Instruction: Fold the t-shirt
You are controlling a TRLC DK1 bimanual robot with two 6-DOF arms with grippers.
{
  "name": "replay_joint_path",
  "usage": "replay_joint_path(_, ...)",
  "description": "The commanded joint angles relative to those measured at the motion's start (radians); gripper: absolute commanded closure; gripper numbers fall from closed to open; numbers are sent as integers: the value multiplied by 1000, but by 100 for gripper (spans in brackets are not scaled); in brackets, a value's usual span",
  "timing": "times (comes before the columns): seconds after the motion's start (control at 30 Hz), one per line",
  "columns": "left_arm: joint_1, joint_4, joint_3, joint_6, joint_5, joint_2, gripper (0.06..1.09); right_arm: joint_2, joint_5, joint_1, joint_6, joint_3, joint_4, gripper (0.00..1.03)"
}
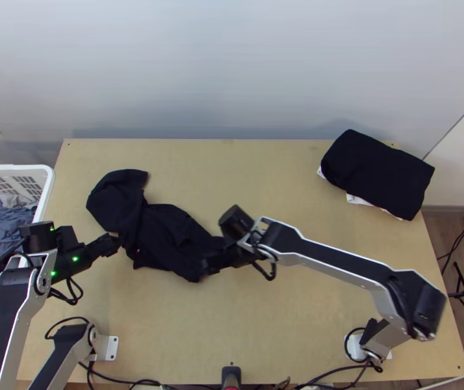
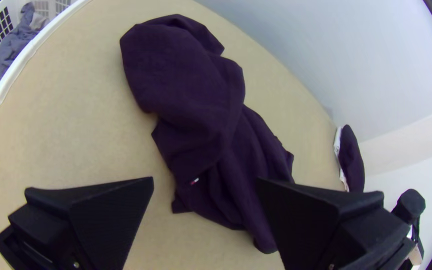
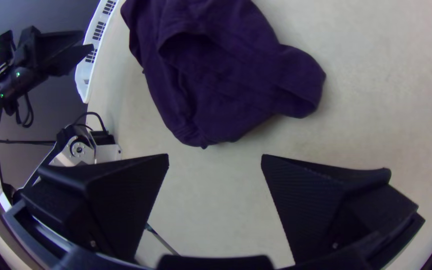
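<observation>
The black t-shirt [image 1: 160, 234] lies bunched and creased on the left part of the desk [image 1: 264, 166], running slantwise from a rounded, doubled-over end farther from the arms' bases to a rumpled end nearer the middle. A small tag [image 2: 194, 181] with red and white on it shows on the cloth. The left claw [image 1: 116, 244] hangs beside the shirt, on the side towards the basket; in its wrist view the claw [image 2: 205, 179] stands wide, its fingers well apart. The right claw [image 1: 210, 263] is at the shirt's other end, near the middle of the desk, and its wrist view shows this claw [image 3: 215, 155] wide too, with the cloth beyond its fingertips. At the desk's far right corner, a folded black cloth [image 1: 378, 172] lies on white cloth [image 1: 360, 199]. The white basket [image 1: 47, 177] at the left holds a blue garment [image 1: 1, 224] among paler clothes.
</observation>
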Motion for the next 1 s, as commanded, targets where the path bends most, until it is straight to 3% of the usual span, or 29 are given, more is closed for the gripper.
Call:
replay_joint_path(0.0, 4, 3, -6, -3, -2, -8, 10, 122, -2, 56, 2, 99, -5, 22)
replay_joint_path(0.13, 11, 5, -6, -3, -2, -16, 10, 162, -2, 64, 4, 127, -4, 38)
replay_joint_path(0.8, 20, 5, -15, 0, -2, -25, 10, 300, 23, 75, -42, 247, 7, 39)
replay_joint_path(0.97, 20, 11, -17, -2, -1, -23, 10, 302, 30, 73, -47, 233, 10, 60)
